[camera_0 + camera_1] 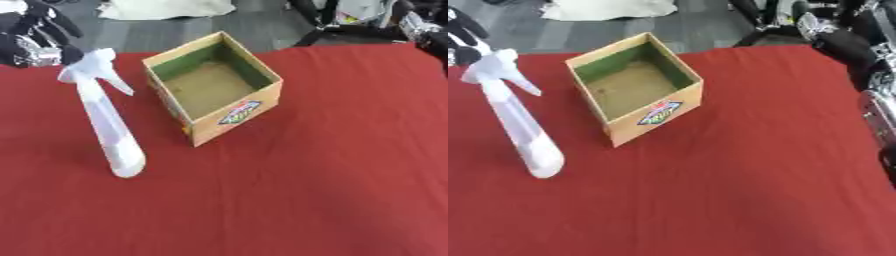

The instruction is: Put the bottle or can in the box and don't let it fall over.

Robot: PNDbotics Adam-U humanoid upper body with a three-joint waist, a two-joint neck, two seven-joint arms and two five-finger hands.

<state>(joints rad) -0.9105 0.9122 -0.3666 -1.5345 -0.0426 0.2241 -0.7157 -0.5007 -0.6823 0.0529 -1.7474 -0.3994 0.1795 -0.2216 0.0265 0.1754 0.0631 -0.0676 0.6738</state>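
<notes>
The bare red tablecloth [289, 200] fills the whole near part of both views, with nothing lying on it there. Next back, at the left, stands a white spray bottle [109, 127]: its rounded base rests on the cloth and its long body seems to lean up and away to the left, but only from the camera's slant; it is upright. Its trigger head with a pointed nozzle is at the top, right against the left hand [31, 42], which comes in from the upper left corner. That hand is dark with silver parts, cut off by the picture's edge and blurred; it meets the bottle's head, but whether its fingers are curled round it or only touching it cannot be told. Just beside the bottle, to its right and apart from it, sits an open wooden box [262, 102], turned corner-on, with a coloured label on its near wall whose wording is too soft to read. Inside, the walls look green and the floor tan, and nothing shows in it. Farthest back, at the upper right, dark and silver pieces of the right arm [859, 55] show; the right hand itself cannot be made out.
</notes>
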